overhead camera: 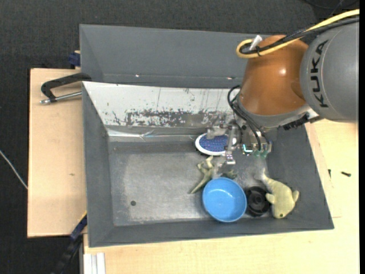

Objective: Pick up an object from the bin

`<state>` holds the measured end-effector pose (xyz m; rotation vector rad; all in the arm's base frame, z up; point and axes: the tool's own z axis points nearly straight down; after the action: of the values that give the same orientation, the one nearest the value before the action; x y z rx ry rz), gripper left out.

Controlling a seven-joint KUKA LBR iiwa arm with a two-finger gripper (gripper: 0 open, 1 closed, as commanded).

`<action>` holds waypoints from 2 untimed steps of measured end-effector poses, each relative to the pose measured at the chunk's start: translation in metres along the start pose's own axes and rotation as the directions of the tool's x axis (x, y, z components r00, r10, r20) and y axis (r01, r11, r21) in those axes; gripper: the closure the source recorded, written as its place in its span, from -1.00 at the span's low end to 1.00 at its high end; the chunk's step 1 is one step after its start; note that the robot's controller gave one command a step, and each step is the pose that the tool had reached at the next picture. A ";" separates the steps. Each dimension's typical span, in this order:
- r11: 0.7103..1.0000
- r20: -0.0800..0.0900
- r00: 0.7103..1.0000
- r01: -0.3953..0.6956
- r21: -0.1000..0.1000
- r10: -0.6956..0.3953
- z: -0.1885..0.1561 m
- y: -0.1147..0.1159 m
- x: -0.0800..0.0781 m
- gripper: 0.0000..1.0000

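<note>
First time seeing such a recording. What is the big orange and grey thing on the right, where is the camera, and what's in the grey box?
That is a robot arm; the orange part covers its wrist. At its tip hangs a gripper, the claw for picking things up. The camera looks down on a grey metal bin from above; the arm reaches in from the right. On the bin's floor, toward the right, lie a blue bowl, a black ring, a pale yellow soft toy, an olive toy figure and a round blue and white disc. The gripper hangs just right of the disc; whether it grips anything I cannot tell.
</note>
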<state>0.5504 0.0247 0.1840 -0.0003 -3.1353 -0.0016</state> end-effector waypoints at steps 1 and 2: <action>0.973 0.044 0.972 -0.231 -0.012 0.231 0.084 -0.022 -0.040 -1.00; 0.889 0.033 0.888 -0.457 -0.034 0.458 0.100 -0.031 -0.050 -1.00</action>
<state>0.6000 -0.0067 0.0840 -0.7487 -3.0859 -0.0392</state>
